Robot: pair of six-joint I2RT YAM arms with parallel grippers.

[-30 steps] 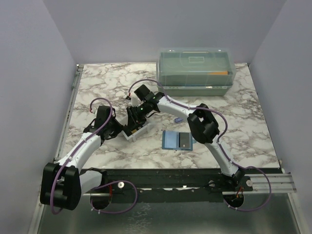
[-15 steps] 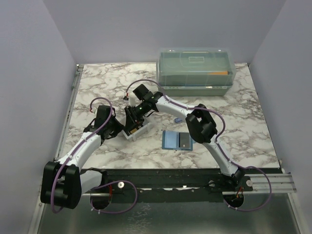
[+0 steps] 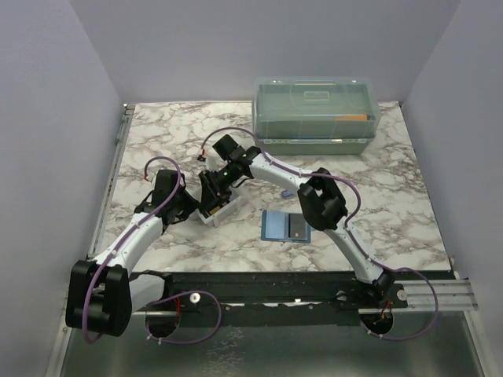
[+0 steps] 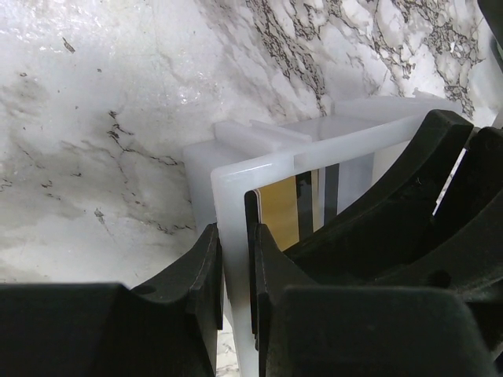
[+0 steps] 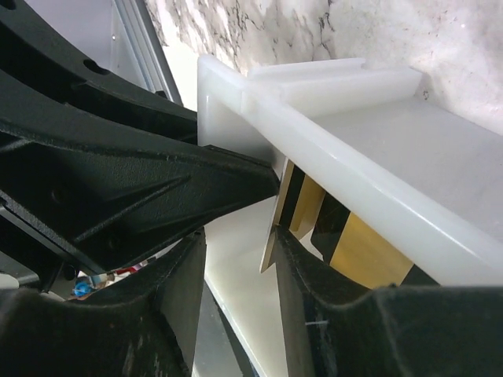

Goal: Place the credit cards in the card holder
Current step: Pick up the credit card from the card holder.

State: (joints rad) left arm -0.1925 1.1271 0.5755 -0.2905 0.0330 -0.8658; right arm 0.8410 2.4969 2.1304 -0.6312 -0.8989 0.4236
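Note:
A small clear-white tray [image 3: 223, 213] stands left of centre with the credit cards upright in it. In the left wrist view the cards [image 4: 281, 210] show yellow and dark stripes. My left gripper [image 3: 202, 206] is shut on the tray's near wall [image 4: 236, 188], one finger on each side [image 4: 236, 263]. My right gripper [image 3: 213, 192] reaches down into the tray from the far side. It is open [image 5: 240, 267], and a card edge [image 5: 273, 228] leans against its right finger; more cards [image 5: 354, 251] stand beside it. The teal card holder [image 3: 277, 225] lies flat to the right, untouched.
A large translucent lidded box [image 3: 314, 114] stands at the back right. The right arm's elbow [image 3: 318, 203] hangs just above the card holder's right edge. The left gripper's black body [image 5: 118, 181] crowds the right gripper's left side.
The right wrist has shifted slightly left over the tray. The left gripper keeps its hold on the tray wall, and the card holder has not moved.

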